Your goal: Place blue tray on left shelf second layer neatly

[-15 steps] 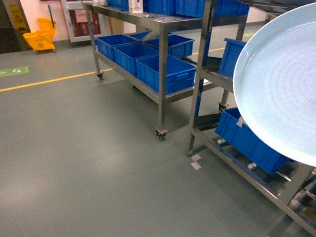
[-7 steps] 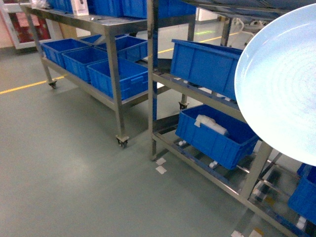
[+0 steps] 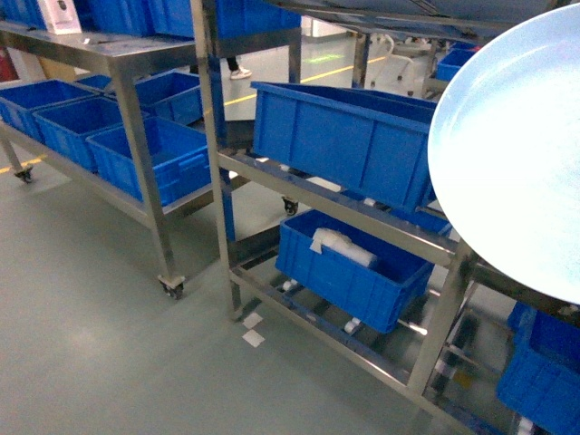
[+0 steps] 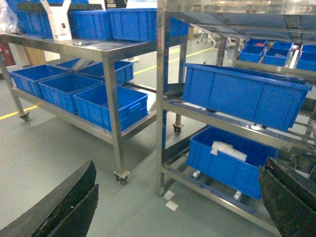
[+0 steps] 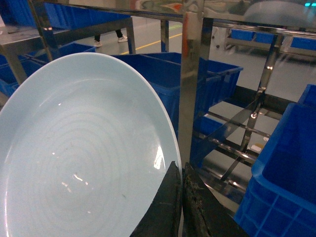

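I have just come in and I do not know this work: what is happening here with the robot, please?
The robot carries the blue tray in its right pincer, which is shut on the tray's rim. The tray is held up in the air, tilted, not yet on any shelf. In front stands a steel rack with blue crates. The left pincer is open and holds nothing.

My left gripper (image 4: 177, 207) hangs with its jaws spread wide, one dark finger at the lower left of its wrist view and the other at the lower right. My right gripper (image 5: 180, 202) sits at the bottom centre of its wrist view, fingers pinched together on the rim of the blue tray (image 5: 79, 153).
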